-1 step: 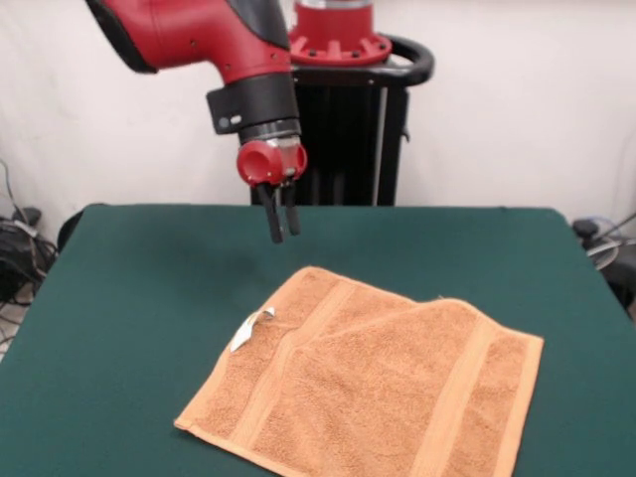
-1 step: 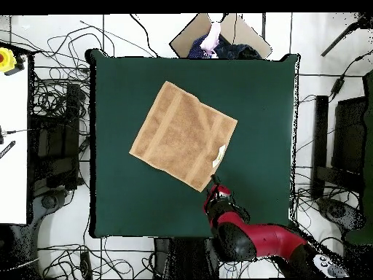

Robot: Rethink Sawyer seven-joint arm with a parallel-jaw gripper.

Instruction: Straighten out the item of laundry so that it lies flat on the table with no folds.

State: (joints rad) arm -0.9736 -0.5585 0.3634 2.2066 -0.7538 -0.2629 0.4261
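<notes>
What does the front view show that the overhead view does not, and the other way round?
Front view only: the low ridges of the slight wrinkles in the towel, and the gripper hanging above the table with its jaws near together. Overhead view only: all four table edges, floor cables, a cardboard box with cloth at the far side. Both: towel, white tag, red arm.

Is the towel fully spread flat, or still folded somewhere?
Spread flat: the towel lies in one layer, with only slight wrinkles.
</notes>
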